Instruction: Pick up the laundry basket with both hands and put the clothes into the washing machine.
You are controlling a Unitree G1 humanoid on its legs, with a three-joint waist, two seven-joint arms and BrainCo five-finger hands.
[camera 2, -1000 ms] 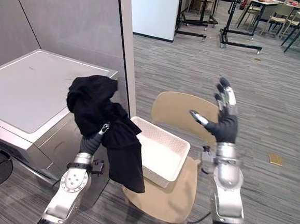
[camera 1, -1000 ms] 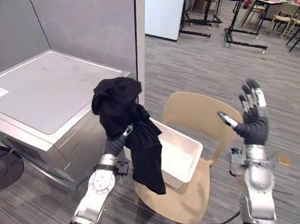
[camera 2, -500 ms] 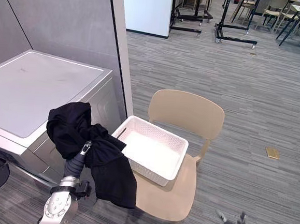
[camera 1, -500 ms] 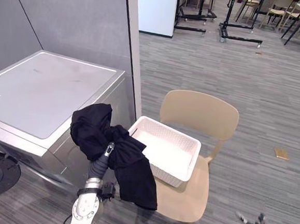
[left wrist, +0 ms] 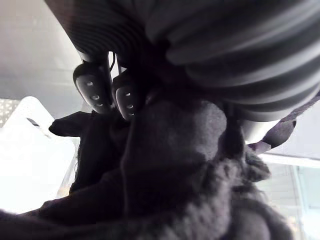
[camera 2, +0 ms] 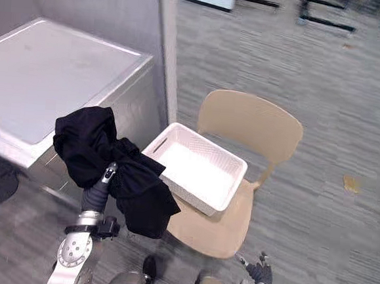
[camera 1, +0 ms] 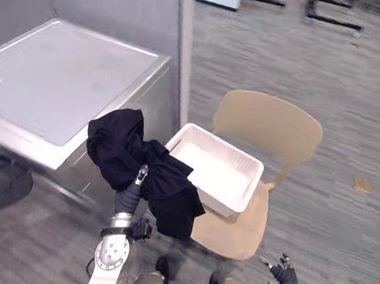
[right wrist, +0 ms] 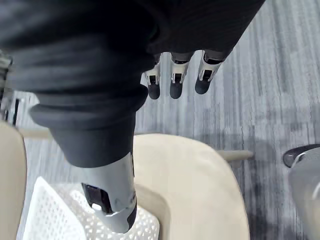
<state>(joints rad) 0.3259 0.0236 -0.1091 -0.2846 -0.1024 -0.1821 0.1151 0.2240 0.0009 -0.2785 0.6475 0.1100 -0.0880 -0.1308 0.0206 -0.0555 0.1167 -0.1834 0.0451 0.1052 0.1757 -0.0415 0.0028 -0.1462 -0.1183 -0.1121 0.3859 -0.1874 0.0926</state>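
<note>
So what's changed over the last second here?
The right hand dropped from high beside the chair to low by its seat front, still open. The left hand stays shut on the black garment; the white basket stays on the chair. The view itself shifted.

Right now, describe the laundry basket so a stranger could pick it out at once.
Beside the silver washing machine stands a tan chair. The laundry basket sits on its seat: white, rectangular, with perforated walls, and empty, unlike the black clothes bunched in the left hand beside it.
</note>
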